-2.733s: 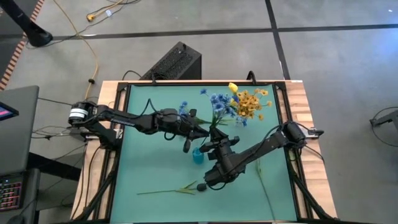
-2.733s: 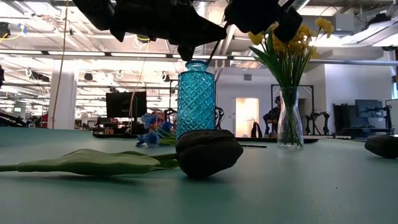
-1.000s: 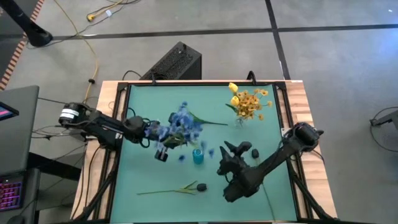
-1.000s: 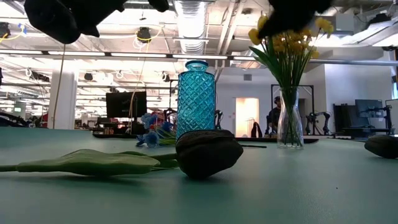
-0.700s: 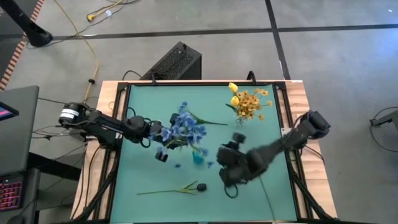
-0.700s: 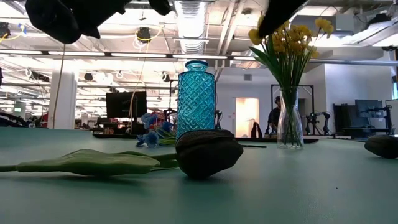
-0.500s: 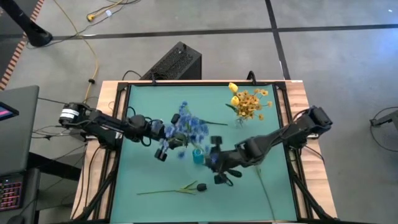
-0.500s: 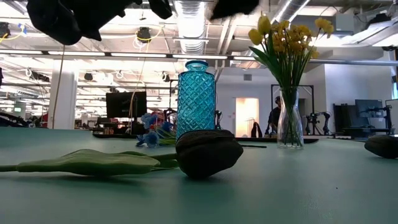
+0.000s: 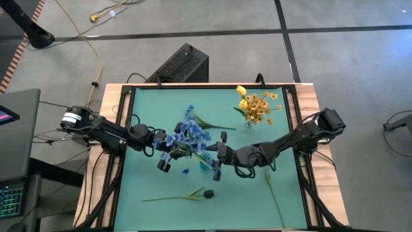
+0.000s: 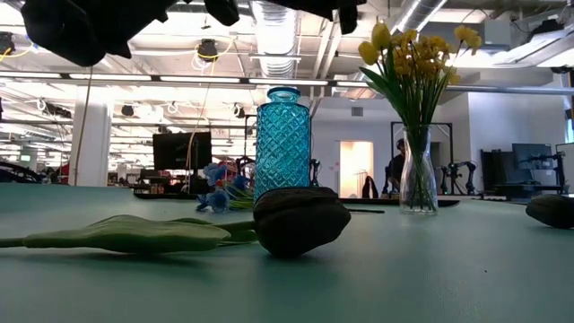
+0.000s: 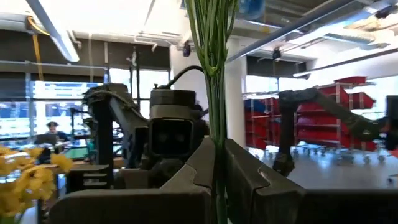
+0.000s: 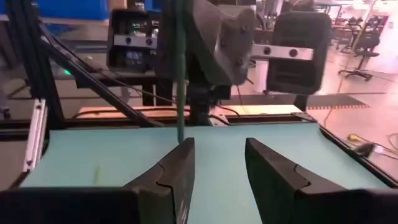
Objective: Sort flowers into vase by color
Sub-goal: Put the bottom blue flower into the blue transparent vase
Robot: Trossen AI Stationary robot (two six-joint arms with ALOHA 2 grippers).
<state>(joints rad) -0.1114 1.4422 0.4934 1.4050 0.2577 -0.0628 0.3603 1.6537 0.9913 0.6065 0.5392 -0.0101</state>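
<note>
Both arms are dark, nearly black, built of slim jointed segments, with black cables trailing from their bases along the table's sides. The left arm [image 9: 109, 132] carries a pale silvery ring near its base. The right gripper [image 12: 214, 171] has two broad, dark grey fingers [image 12: 177, 171] with stepped inner edges.

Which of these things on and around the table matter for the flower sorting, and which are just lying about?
Part of the job:
- blue flower bunch, clamped in the left gripper
- blue vase
- clear vase with yellow flowers
- dark bud stem lying on the mat
- right gripper, open

Just lying about:
- black box on the floor
- yellow cable
</note>
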